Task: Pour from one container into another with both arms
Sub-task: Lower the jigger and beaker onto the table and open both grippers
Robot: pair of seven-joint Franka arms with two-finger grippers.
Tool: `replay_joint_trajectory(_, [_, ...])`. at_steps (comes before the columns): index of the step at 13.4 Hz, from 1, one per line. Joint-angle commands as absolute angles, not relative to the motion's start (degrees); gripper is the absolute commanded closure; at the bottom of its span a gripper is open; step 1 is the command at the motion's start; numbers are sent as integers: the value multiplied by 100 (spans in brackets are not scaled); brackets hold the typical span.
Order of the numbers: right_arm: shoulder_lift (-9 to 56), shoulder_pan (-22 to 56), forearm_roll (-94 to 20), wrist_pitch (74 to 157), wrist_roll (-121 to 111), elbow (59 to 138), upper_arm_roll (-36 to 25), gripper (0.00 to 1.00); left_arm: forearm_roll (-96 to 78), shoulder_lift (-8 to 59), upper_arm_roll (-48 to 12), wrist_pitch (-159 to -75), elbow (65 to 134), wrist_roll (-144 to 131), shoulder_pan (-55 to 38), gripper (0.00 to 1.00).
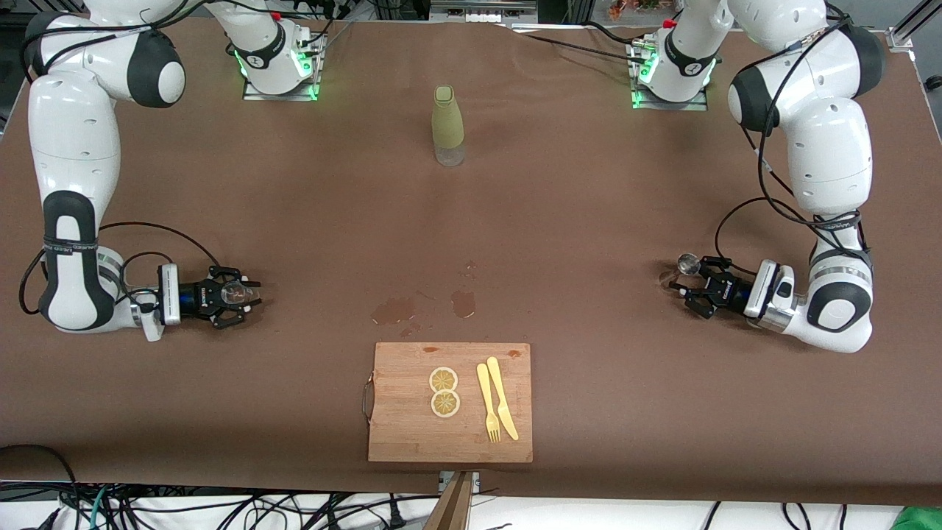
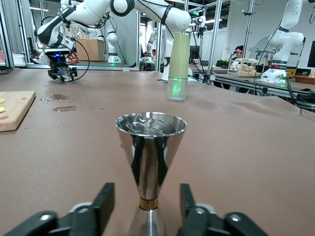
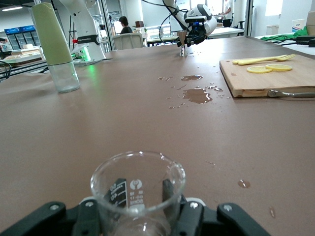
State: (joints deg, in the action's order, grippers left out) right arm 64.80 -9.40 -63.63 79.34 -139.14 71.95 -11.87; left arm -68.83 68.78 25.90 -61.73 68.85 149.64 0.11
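Both containers stand on the table at opposite ends — jigger (image 2: 150, 162) at my left arm's end, glass (image 3: 138, 189) at my right's. My left gripper (image 2: 147, 206) sits low with jaws apart around the jigger's waist, not touching. Right gripper (image 3: 135, 214) straddles the glass loosely. I'd back straight out, no nudging — puddles (image 1: 412, 309) already there.

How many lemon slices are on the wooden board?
2. One lemon slice lies on the wooden board beside the yellow knife and fork; the other touches it, nearer the front camera. None looks hidden.
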Motion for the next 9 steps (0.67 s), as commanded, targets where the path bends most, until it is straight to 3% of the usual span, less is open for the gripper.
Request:
replay_joint_trajectory(1, [6635,-967,-6372,7980,-13983,7093,-1134,46,-6829,6909,2785,-5933,6759,15486,44,0])
replay_joint_trajectory(2, [6697,-975,-6468,7980,-13992,7093,-1134,19,-6820,6839,2908,-5967,6767,15478,53,0])
replay_joint_trajectory(3, [6715,-976,-6556,7980,-14044,7093,-1142,1,-6803,6725,3040,-6011,6776,15478,53,0])
replay_joint_trajectory(9, [6645,-993,-6565,7797,-13887,6769,-1493,0,-5751,5373,3278,-7126,6794,14820,132,0])
